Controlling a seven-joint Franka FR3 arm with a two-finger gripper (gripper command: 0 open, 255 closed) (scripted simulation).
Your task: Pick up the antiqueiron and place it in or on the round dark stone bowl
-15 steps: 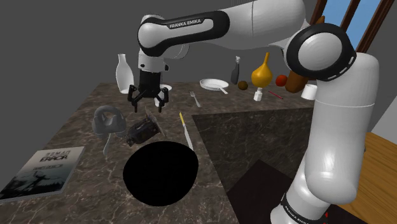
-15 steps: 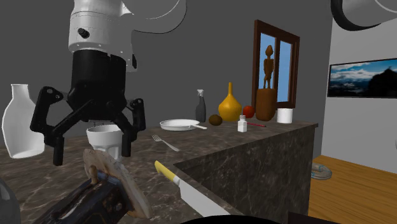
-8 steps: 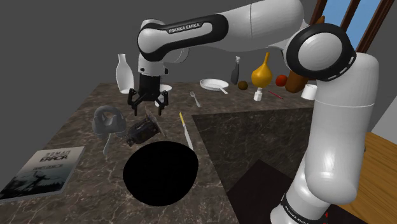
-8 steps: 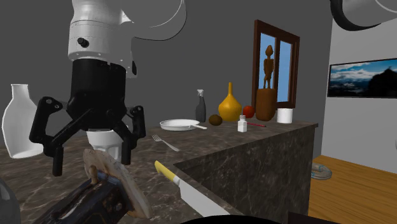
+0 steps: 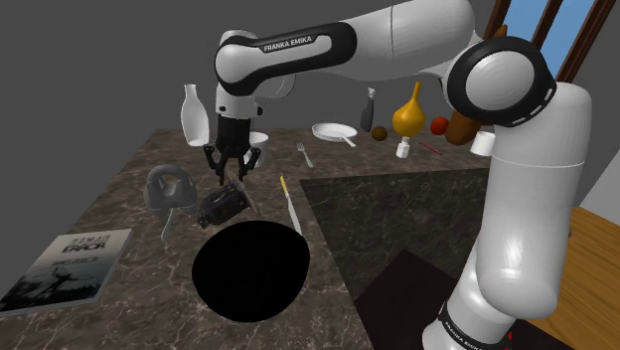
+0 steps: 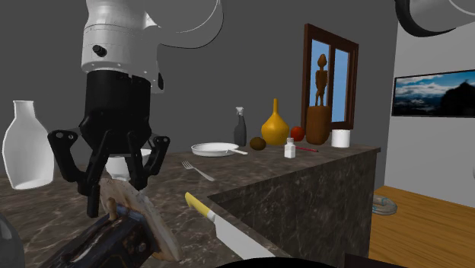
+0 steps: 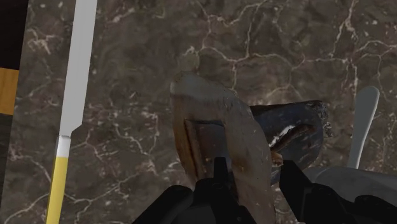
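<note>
Rusty antique iron (image 5: pixel 223 206) sits on the dark marble table (image 5: pixel 119 194), just beside the round black bowl (image 5: pixel 250 268). Claw (image 5: pixel 232 175) is low and partly open, its fingers (image 7: pixel 219 186) straddling the handle. Grip, lift and placement: all 3 look left to do.

Gripper (image 5: pixel 232 171) hangs low over antique iron (image 5: pixel 223 205), jaws apart. Tight flanks: grey vessel (image 5: pixel 167 189) just beside iron on shoulder view's left, knife (image 5: pixel 290 207) near on its right. Round black bowl (image 5: pixel 250 268) close in front, air above free. Bare counter (image 5: pixel 139 159) btwn iron & white bottle (image 5: pixel 195 113).
</note>
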